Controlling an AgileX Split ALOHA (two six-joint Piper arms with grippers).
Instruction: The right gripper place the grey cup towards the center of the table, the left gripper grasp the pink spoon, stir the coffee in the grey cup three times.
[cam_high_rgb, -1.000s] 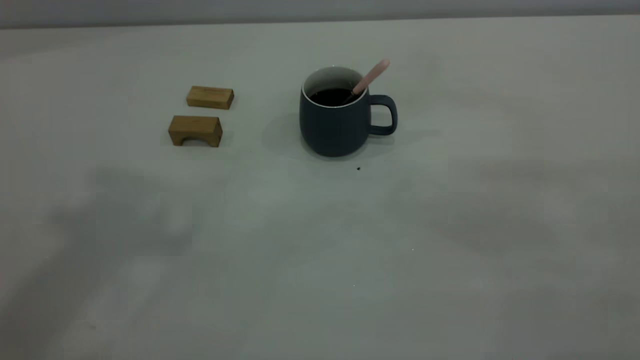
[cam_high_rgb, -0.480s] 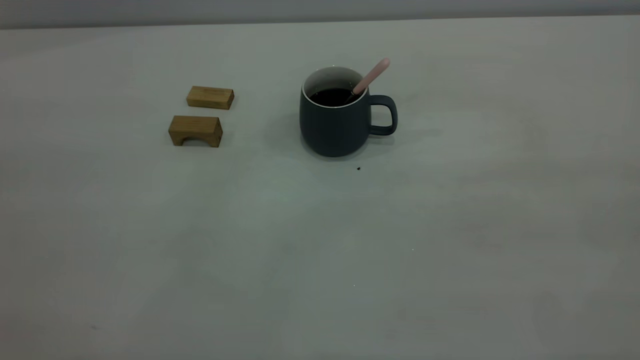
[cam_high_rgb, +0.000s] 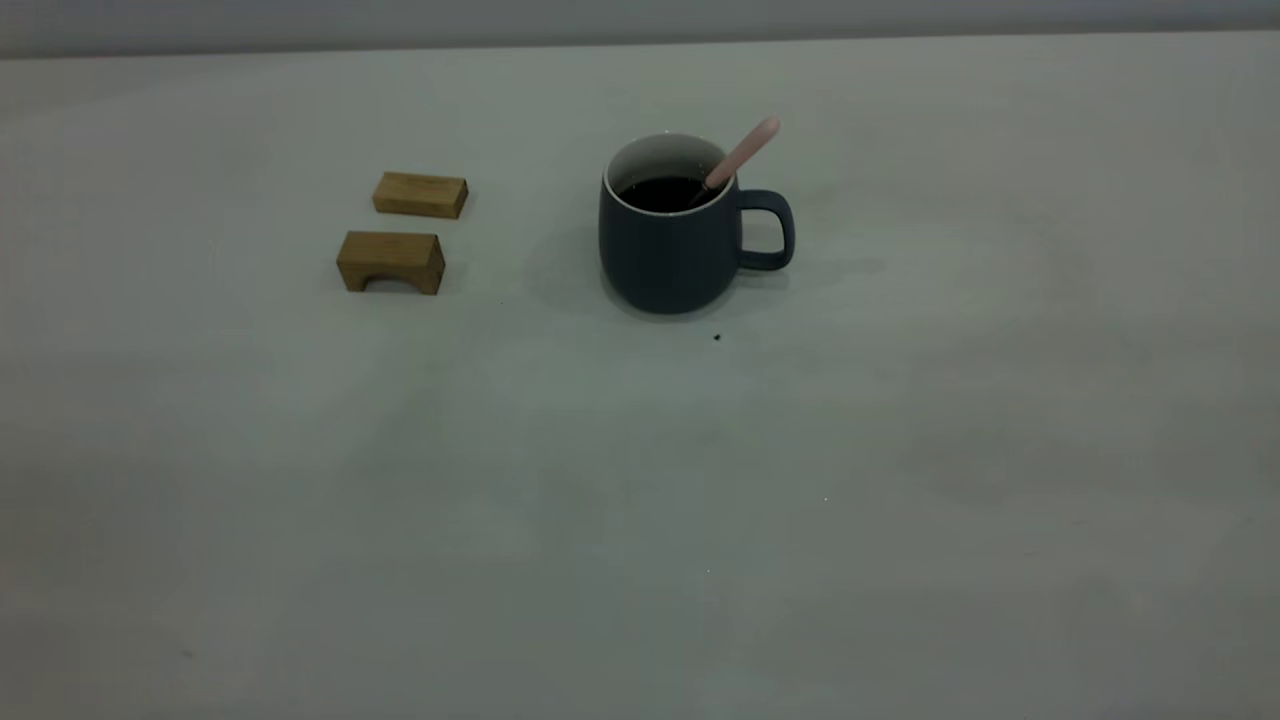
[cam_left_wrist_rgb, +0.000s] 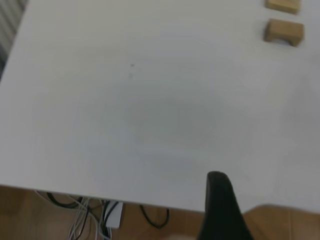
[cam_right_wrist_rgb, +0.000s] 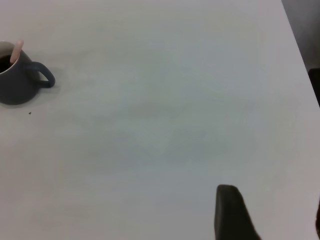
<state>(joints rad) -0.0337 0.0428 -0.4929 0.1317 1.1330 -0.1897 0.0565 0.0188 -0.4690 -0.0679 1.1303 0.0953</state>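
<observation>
The grey cup (cam_high_rgb: 665, 250) stands upright near the back of the table (cam_high_rgb: 640, 480), midway across, its handle toward the right arm's side, with dark coffee (cam_high_rgb: 660, 192) inside. The pink spoon (cam_high_rgb: 742, 152) leans in the cup, resting on the rim above the handle, held by nothing. Neither gripper shows in the exterior view. The left gripper (cam_left_wrist_rgb: 270, 200) hangs open and empty over the table's near edge, one black finger (cam_left_wrist_rgb: 220, 205) visible. The right gripper (cam_right_wrist_rgb: 274, 200) is open and empty, far from the cup (cam_right_wrist_rgb: 17, 87) and spoon (cam_right_wrist_rgb: 17, 50).
Two brown wooden blocks lie left of the cup: a flat one (cam_high_rgb: 420, 195) and an arched one (cam_high_rgb: 390, 262); the arched block (cam_left_wrist_rgb: 283, 31) also shows in the left wrist view. Cables (cam_left_wrist_rgb: 90, 220) hang below the table edge. A dark speck (cam_high_rgb: 717, 337) lies by the cup.
The faint shadows across the front of the table have faded away. Cup, spoon and blocks have not moved.
</observation>
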